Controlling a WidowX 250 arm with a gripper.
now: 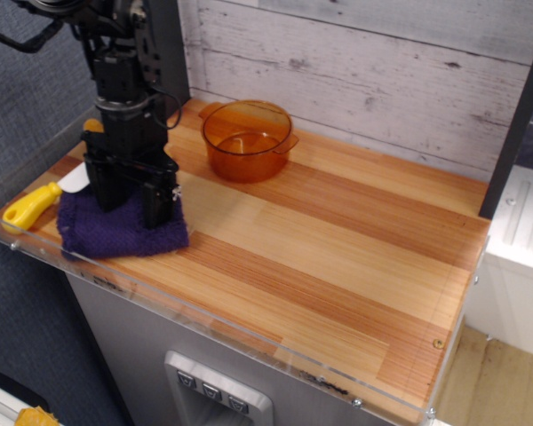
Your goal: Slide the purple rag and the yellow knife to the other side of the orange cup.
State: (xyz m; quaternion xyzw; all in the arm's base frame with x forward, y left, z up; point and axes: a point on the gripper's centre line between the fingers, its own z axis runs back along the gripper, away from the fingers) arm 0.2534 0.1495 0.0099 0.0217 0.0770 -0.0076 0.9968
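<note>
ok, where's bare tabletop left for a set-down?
Free: the whole stretch right of the orange cup out to the table edge, front to wall. Crowded: the left end, with the gripper on the purple rag, the yellow knife beside it.

Bright, even light; soft shadows, slight overall blur.

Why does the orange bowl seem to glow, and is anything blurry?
In the observation.image view, light passes through the translucent orange cup, brightening its base; the clear front guard rail shows pale glare along its edge; the tool and purple rag look slightly soft.
</note>
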